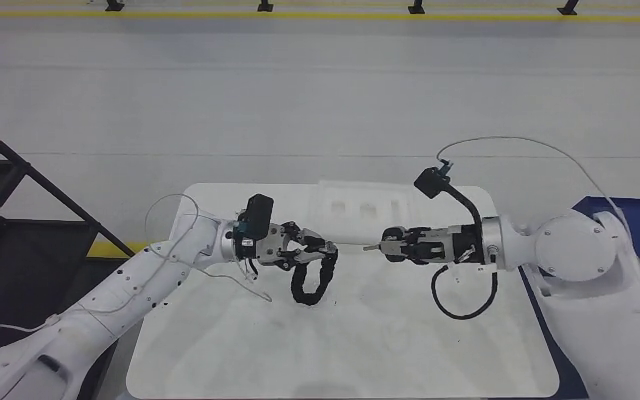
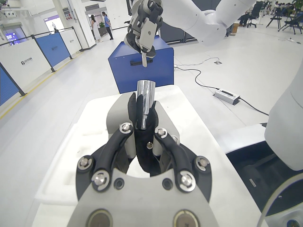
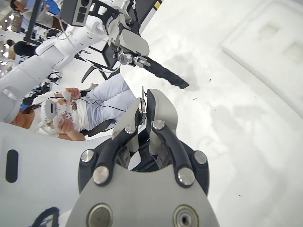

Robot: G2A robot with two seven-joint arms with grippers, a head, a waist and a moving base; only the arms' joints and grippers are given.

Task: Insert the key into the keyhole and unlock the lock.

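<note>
While left jaws grip the lock (image 2: 145,102), right jaws pinch the key (image 2: 144,60), their camera facing the keyhole (image 3: 123,58).

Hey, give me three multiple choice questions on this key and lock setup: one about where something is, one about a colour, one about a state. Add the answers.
1. Where is the key?
A) lying on the table
B) in the right tool
C) in the foam tray

2. What colour is the cable on the lock?
A) red
B) yellow
C) black

3. How does the key stand to the keyhole?
A) fully inserted
B) short of it, with a gap
C) turned inside it

Answers:
1 B: the right tool is closed on the key's head, off the table.
2 C: a black loop hangs from the lock held in the left tool.
3 B: the left wrist view shows open space between the key's tip and the lock.
</note>
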